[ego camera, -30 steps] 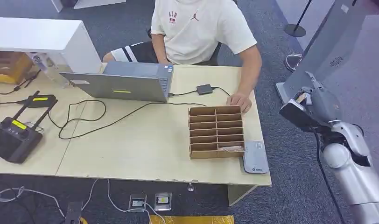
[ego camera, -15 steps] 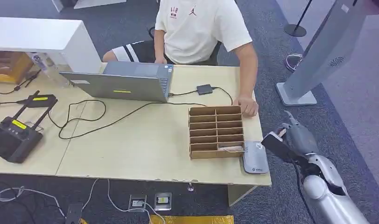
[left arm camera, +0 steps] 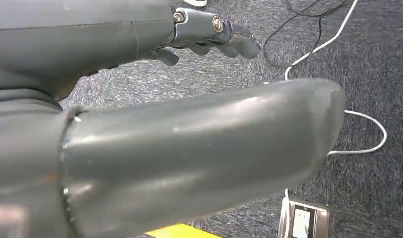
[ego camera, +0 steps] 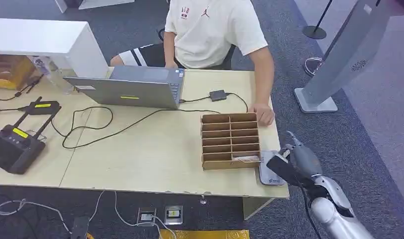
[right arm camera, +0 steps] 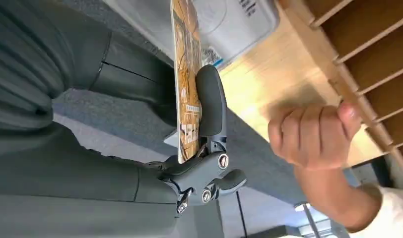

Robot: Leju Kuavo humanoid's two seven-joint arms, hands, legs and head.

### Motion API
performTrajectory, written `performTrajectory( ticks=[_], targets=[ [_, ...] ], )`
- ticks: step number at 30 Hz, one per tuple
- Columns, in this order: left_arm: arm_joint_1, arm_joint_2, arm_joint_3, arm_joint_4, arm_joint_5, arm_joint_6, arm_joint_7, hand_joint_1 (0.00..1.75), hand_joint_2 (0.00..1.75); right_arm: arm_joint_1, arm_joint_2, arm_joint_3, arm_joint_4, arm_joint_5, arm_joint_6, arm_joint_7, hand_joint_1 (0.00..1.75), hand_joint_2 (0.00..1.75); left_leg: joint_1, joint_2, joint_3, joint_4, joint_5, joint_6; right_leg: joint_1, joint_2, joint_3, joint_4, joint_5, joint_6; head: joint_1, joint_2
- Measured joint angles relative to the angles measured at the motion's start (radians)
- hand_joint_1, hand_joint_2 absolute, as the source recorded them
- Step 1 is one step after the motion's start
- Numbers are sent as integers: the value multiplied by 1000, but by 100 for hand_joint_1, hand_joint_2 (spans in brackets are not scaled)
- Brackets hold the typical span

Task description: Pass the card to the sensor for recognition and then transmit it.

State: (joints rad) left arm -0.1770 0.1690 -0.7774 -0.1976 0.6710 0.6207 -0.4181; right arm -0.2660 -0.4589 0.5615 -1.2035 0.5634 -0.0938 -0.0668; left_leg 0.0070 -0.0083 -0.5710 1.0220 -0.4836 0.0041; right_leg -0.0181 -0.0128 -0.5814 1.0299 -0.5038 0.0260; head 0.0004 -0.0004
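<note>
Red "AIR" lettering and a red jumping-figure logo stood on the person's white T-shirt (ego camera: 212, 30), print on the card (right arm camera: 185, 74) was unreadable

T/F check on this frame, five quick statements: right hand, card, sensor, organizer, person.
1. The right hand holds a card. True.
2. The card lies flat on the sensor pad. False: it is in the hand, seen edge-on in the right wrist view, near the pad.
3. The cardboard organizer stands beside the sensor pad. True.
4. The person's hand rests on the laptop. False: it rests on the table at the organizer's far corner.
5. The left hand holds a card. False: it holds nothing, its fingers partly curled above the carpet.
</note>
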Motion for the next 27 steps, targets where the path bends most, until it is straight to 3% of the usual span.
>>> performTrajectory(
  ticks=[27],
  targets=[
    [6,0,-2,0,5,-3,3,0,0,-2,19,71,62,-46,-15,-15,175,175,0,0,0,0,0,0,0,0,0,0,0,0,0,0]
  ],
)
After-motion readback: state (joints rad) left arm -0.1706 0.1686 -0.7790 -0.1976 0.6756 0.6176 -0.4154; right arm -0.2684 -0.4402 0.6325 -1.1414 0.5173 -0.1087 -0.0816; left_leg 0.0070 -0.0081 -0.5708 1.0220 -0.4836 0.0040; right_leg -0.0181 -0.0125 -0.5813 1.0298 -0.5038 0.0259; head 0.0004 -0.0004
